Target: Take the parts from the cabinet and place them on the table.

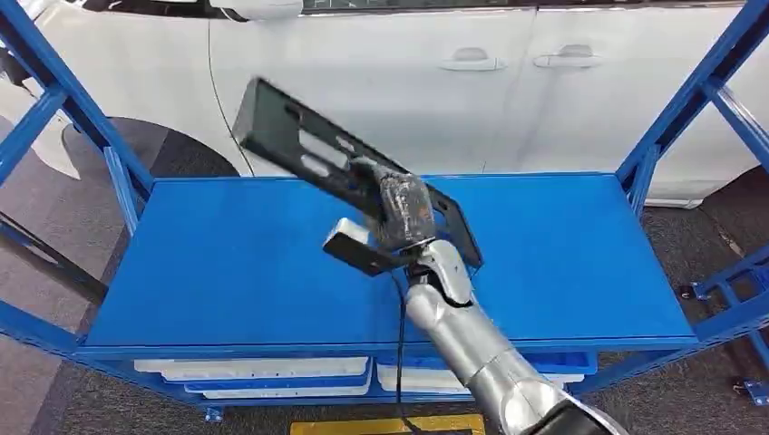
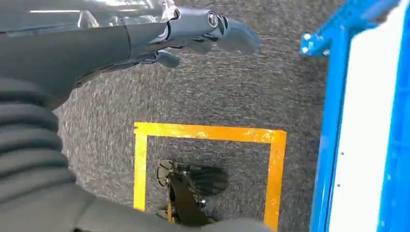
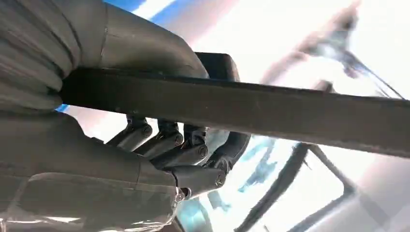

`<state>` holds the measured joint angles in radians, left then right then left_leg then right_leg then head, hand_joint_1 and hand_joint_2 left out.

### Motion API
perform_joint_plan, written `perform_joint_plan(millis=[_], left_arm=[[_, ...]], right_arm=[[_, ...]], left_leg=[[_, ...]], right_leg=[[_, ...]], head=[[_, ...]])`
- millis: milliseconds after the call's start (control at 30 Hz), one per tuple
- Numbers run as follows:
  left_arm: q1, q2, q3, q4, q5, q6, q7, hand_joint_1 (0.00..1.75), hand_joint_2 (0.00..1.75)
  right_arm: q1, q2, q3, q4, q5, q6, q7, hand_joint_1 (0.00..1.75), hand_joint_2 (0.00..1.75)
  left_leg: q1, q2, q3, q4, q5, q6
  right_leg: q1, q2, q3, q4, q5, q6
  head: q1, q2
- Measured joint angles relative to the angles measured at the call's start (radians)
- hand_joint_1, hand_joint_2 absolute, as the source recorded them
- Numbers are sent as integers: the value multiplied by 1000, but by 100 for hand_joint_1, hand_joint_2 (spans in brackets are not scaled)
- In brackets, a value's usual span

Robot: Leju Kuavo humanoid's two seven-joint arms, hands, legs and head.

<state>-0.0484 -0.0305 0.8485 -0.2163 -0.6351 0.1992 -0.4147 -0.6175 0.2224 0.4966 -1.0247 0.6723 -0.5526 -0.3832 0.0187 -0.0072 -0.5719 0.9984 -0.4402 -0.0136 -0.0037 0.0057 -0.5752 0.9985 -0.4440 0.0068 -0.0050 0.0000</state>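
A car workshop or assembly floor: a white car body with door handles (image 1: 508,82) stands behind a blue steel-framed work table (image 1: 227,272), yellow floor marking tape (image 2: 203,133) on grey carpet.

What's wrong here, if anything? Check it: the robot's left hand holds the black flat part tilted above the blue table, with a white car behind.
The hand is wrong. The head view shows the right hand holding the black flat part tilted above the blue table. The left hand hangs over the floor, holding nothing. The white car does stand behind.
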Motion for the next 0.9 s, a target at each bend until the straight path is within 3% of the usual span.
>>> perform_joint_plan(millis=[100, 167, 267, 400, 533, 633, 667, 700, 733, 800, 833, 867, 900], left_arm=[[3, -4, 34, 0, 34, -1, -49, 0, 175], [4, -6, 64, 0, 72, -52, -91, 0, 175], [3, -9, 103, 0, 91, -106, -106, 0, 175], [0, -13, 123, 0, 75, -111, -94, 0, 175], [-3, -14, 127, 0, 64, -98, -88, 0, 175], [-5, -14, 131, 0, 60, -96, -88, 0, 175], [-6, -15, 132, 0, 58, -96, -87, 0, 175], [-7, -17, 132, 0, 58, -97, -85, 0, 175], [-9, -19, 132, 0, 58, -97, -84, 0, 175], [-12, -20, 132, 0, 58, -99, -81, 0, 175], [-12, -20, 133, 0, 58, -100, -79, 0, 175], [-12, -20, 133, 0, 57, -100, -79, 0, 175], [-12, -21, 134, 0, 51, -100, -75, 0, 175]], right_arm=[[85, -21, -48, -291, -413, 158, -112, 175, 175], [137, -57, -64, -473, -604, 329, -141, 175, 175], [203, -94, -87, -665, -750, 532, -206, 175, 175], [243, -129, -112, -807, -845, 713, -243, 175, 175], [262, -141, -124, -885, -893, 819, -232, 175, 175], [262, -145, -123, -918, -935, 861, -225, 175, 175], [262, -146, -123, -928, -939, 870, -223, 175, 175], [263, -151, -122, -933, -940, 878, -220, 175, 175], [262, -156, -119, -938, -941, 881, -220, 175, 175], [262, -168, -115, -940, -941, 880, -219, 175, 175], [263, -176, -110, -940, -939, 880, -218, 175, 175], [263, -182, -103, -939, -937, 878, -216, 175, 175], [262, -185, -95, -938, -935, 875, -216, 175, 175]], left_leg=[[-1, 0, -3, 0, 0, 0], [-1, 0, -5, 0, 0, 0], [-1, 0, -4, 0, -2, 0], [-2, 0, -5, 5, -5, 4], [-3, 1, -6, 8, -7, 8], [-6, 0, -7, 9, -7, 14], [-2, 1, -2, -4, 0, 21], [5, 4, 7, -16, 8, 22], [7, 5, 10, -22, 11, 28], [7, 5, 8, -21, 11, 29], [7, 5, 8, -21, 11, 28], [8, 5, 7, -20, 10, 27], [10, 5, 8, -18, 8, 24]], right_leg=[[0, 0, -4, 0, 0, 0], [-1, 0, -5, 0, 0, 0], [-1, 0, -5, 0, -1, 0], [-4, 1, -4, -2, -1, 2], [-4, 1, -3, -2, 0, 5], [-7, 1, -1, -6, 3, 12], [-2, 1, 2, -8, 3, 18], [-6, 0, 1, 5, -6, 21], [-6, 0, -17, 41, -33, 26], [-12, -1, -97, 207, -117, 34], [-15, -1, -132, 277, -141, 38], [-19, -1, -151, 311, -141, 42], [-22, -1, -143, 291, -118, 45]], head=[[0, 0], [0, 0], [0, 0], [0, 0], [0, 0], [0, 0], [-1, 0], [1, 0], [2, 0], [3, 0], [1, 0], [2, 0], [1, 0]])
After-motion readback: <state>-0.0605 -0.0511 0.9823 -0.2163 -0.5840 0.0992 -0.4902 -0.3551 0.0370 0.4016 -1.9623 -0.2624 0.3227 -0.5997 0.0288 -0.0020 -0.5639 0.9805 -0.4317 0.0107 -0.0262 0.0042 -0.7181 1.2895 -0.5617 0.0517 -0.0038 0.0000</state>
